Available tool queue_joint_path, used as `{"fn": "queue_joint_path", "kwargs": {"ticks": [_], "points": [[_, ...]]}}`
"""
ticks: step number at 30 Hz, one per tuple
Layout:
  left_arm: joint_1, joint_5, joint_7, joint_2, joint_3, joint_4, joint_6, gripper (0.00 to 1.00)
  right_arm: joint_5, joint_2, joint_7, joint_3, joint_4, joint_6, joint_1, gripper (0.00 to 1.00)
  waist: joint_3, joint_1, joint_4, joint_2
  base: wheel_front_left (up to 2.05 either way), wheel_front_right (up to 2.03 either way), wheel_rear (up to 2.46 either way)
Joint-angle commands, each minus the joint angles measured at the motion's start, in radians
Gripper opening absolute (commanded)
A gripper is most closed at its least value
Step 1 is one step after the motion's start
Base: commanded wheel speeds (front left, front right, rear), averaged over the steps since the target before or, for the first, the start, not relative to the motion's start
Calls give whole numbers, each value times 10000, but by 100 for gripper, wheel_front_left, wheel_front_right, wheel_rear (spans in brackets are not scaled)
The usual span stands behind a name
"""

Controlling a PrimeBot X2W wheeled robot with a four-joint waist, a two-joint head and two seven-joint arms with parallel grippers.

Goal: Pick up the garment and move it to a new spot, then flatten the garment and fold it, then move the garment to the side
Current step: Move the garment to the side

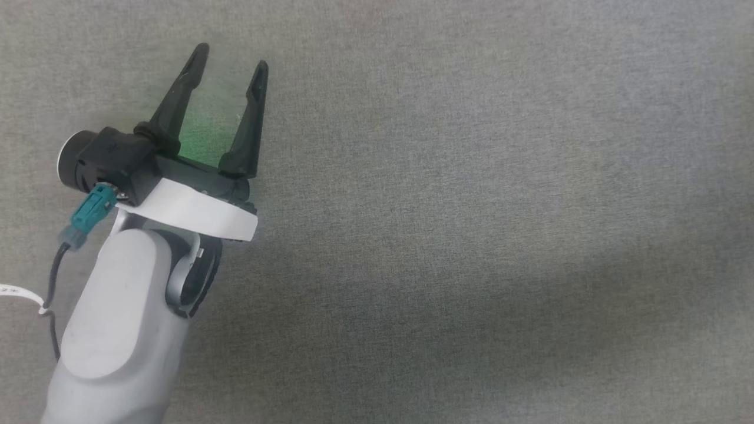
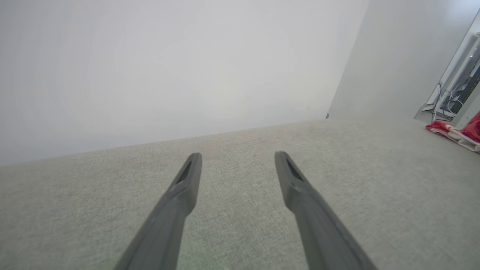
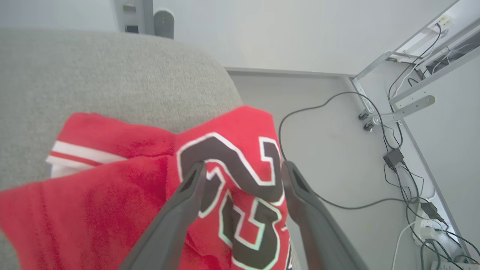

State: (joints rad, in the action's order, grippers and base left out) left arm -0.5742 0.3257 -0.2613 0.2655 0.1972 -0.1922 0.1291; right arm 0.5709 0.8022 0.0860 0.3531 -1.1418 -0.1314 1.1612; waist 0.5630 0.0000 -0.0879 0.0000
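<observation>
1. Jersey [image 3: 112, 187] lay bunched at the rounded corner of the grey fabric-covered worktop [image 3: 93, 75]. Red cloth, dark white-edged "23" facing up, red-and-white striped trim at its left in the right wrist view.
2. The numbered part reached the worktop edge on the floor [image 3: 330, 157] side. Couldn't tell if it overhung.
3. Right tool [image 3: 243, 167]: fingers spread, one on each side of the "2", over the cloth and pinching nothing. Contact with the cloth unclear.
4. Left tool [image 1: 231, 59]: fingers spread, empty, over bare worktop, well apart from the jersey. In the left wrist view the jersey sat at the far right edge.
5. Left forearm [image 1: 118, 318] was pale, with a teal connector [image 1: 91, 212] and black lead at the wrist.
6. Past the edge: black cables [image 3: 300, 112] and an adapter [image 3: 393, 158] on the floor. White wall [image 2: 150, 75] behind the worktop.
</observation>
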Motion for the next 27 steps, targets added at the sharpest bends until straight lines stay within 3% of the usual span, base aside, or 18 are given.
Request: {"fn": "queue_joint_path", "kwargs": {"ticks": [1, 16, 27], "points": [[149, 127, -48, -18, -76, 71, 14, 100, 101, -44, -160, 37, -65, 15, 109, 100, -161, 0, -2, 0, 0, 0, 0], [1307, 73, -48, 83, -734, 314, 14, 100, 1197, -879, -1112, 482, 497, 15, -661, 100, -1517, 0, 299, 0, 0, 0, 0], [2418, 130, -46, -13, -1258, 427, 14, 100, 1807, -1740, -2805, 883, 1271, 15, -2119, 100, -2671, 0, 743, 0, 0, 0, 0]]}}
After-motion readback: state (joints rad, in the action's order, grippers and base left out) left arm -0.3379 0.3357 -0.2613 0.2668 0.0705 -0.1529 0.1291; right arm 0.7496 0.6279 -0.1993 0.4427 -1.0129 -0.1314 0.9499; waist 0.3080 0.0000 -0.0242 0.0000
